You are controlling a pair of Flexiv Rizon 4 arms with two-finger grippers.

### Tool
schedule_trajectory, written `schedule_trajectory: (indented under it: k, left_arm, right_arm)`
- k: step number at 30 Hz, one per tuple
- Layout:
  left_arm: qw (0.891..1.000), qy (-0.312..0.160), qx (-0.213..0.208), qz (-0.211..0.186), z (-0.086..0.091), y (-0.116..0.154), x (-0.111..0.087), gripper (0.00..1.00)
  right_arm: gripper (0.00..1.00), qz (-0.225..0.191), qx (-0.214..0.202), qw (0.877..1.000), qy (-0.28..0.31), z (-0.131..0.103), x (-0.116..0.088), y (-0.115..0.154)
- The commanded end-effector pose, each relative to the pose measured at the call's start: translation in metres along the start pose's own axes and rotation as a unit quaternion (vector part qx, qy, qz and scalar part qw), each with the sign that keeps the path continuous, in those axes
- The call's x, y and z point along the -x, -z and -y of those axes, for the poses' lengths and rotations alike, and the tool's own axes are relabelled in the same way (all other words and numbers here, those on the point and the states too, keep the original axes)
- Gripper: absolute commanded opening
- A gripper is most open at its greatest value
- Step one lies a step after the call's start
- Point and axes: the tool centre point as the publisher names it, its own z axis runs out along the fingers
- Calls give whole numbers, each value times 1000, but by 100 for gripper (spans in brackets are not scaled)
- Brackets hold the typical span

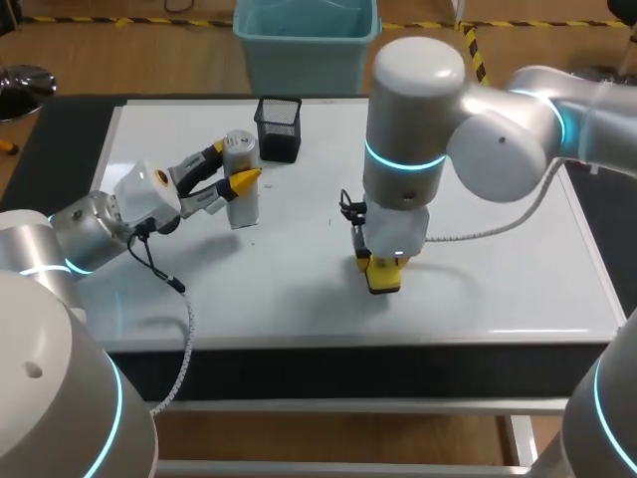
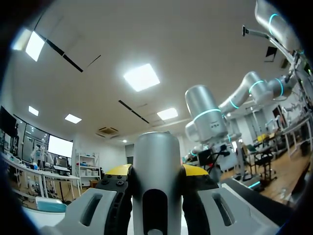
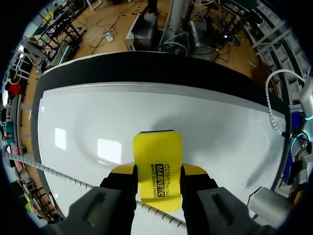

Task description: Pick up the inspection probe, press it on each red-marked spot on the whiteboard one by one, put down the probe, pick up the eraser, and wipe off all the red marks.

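Your left end effector (image 1: 237,181) clenched on the silver probe (image 1: 242,207), probe upright near the black mesh cup (image 1: 279,127), your right end effector (image 3: 157,177) grasping the yellow eraser (image 3: 157,156), low over the middle of the whiteboard (image 1: 498,279).

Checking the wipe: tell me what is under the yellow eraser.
Only the glossy white whiteboard shows beneath the yellow rectangular eraser. The patch it covers is hidden.
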Motion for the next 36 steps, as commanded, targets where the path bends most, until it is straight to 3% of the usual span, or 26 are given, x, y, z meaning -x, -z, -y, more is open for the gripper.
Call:
schedule_trajectory:
  k: [1,17,36]
  left_arm:
    - [1000,-1,0,1,1,-1,0,0]
    - [1000,-1,0,1,1,-1,0,0]
    - [1000,-1,0,1,1,-1,0,0]
  right_arm:
    - [0,-3,3,1000,-1,9,7,-6]
    - [0,-1,0,1000,2,20,13,-29]
    - [0,-43,-17,996,-71,67,-54,-47]
